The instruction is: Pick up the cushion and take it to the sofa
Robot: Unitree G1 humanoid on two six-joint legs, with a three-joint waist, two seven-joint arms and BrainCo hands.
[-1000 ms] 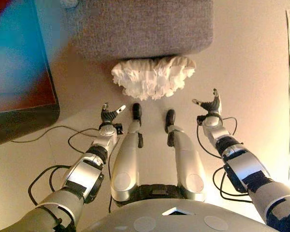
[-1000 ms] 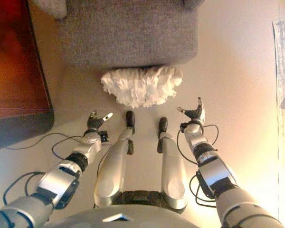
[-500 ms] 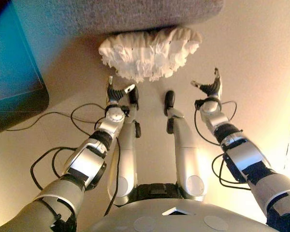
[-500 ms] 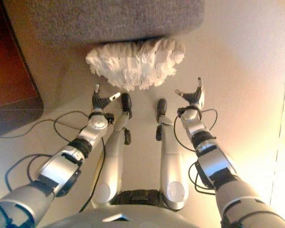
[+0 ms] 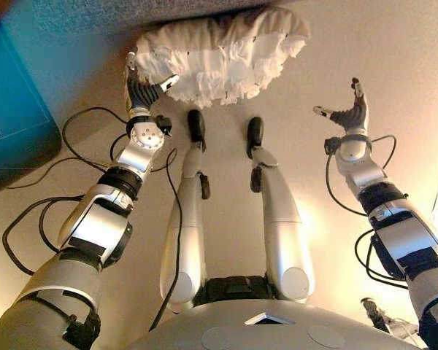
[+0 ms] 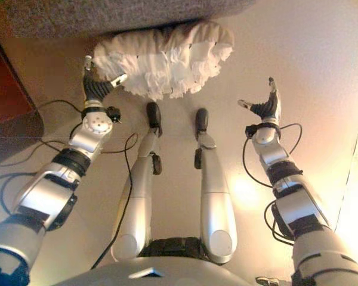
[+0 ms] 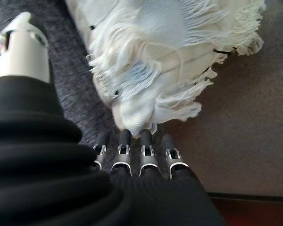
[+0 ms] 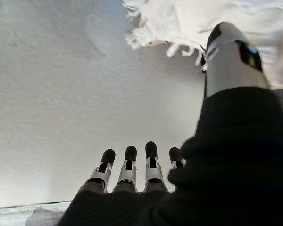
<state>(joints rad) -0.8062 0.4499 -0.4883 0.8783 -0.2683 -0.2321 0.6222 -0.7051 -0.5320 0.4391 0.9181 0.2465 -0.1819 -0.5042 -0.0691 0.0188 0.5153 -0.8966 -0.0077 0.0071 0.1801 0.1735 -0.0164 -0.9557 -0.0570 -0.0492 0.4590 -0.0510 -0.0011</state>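
1. Your right hand (image 5: 348,115) hangs over bare floor (image 5: 394,65), well off to the right of the cushion, arm reaching forward, fingers straight and spread, thumb held apart, holding nothing.
2. Your left hand (image 5: 141,89) reaches further forward, arm stretched out. Its fingers (image 7: 125,141) are straight and spread, and their dark tips sit at the cushion's fringed left edge, touching or just short of it; the thumb (image 7: 20,47) stands apart, curled round nothing.
3. The white fringed cushion (image 5: 219,51) lies on the floor, against the foot of the grey sofa (image 6: 107,15).
4. A dark cabinet (image 5: 14,124) stands at your far left.
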